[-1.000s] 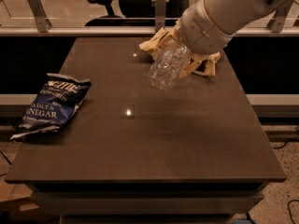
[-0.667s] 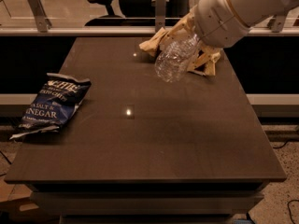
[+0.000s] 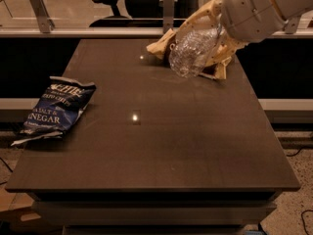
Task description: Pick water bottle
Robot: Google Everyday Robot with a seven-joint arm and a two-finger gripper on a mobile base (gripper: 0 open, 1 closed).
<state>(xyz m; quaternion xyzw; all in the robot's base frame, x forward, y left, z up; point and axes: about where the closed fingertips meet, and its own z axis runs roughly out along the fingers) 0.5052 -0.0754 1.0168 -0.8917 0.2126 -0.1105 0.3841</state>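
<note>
Camera view: the gripper, at one o'clock over the tabletop, is clamping the bottle, which is hanging tilted and clear of the surface. Compared with a second ago, it is carrying the bottle higher and further toward two o'clock, so the pick is looking nearly complete.

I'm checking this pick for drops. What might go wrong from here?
1. The gripper, at the far right of the table, holds the water bottle near one end only, tilted in the air. The bottle may slip or swing loose.
2. The bottle hangs close in front of the tan bag, so a low move could snag or drag that bag.
</note>
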